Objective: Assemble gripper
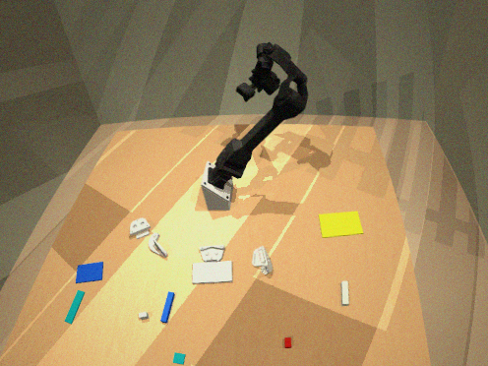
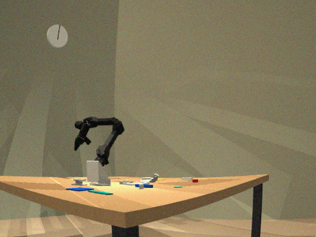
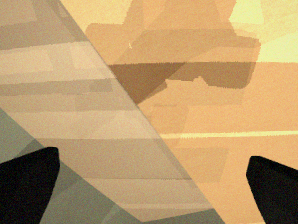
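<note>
My gripper is open and empty, high above the table's back part. In the top view, a white two-holed piece, apparently the housing plate, lies left of the arm's foot. A slim curved white jaw lies just right of it. A white piece with two small round features, apparently the gripper base, lies in front of the arm. Another white piece, apparently the other jaw, lies tilted to its right. No white piece shows in the wrist view. Pins and teeth are too small to tell.
A flat white rectangle lies before the base piece. A yellow pad lies right, a blue pad left. Blue, teal and white bars and small blocks lie in front. The arm stands on a grey riser.
</note>
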Robot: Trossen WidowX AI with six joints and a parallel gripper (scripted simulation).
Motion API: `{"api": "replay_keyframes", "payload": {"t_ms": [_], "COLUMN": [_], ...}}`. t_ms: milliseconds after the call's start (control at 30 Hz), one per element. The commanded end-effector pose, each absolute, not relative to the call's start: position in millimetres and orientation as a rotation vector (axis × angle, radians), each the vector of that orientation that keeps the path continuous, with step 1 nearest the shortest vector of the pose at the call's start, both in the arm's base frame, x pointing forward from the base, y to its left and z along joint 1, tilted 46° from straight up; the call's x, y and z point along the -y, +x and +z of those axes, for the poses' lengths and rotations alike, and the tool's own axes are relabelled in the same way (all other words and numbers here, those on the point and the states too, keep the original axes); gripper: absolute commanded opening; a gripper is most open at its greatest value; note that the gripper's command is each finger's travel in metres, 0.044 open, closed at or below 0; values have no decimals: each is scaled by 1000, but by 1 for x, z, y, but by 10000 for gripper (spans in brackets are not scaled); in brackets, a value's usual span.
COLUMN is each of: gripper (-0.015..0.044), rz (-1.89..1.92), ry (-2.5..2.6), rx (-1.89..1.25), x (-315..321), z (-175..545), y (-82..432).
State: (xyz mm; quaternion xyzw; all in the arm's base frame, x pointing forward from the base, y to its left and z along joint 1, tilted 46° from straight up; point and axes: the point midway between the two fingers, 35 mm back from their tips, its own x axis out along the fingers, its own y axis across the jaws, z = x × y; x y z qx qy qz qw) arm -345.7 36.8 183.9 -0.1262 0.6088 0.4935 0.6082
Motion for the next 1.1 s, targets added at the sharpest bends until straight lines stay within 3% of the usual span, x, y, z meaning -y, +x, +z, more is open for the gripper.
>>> {"api": "replay_keyframes", "payload": {"t_ms": [0,1067], "gripper": [426,440], "rz": [1140,1530], "ry": [-292,-857], "rx": [-1406,-1101], "x": [-37,53], "z": [184,148], "y": [-346,-345]}}
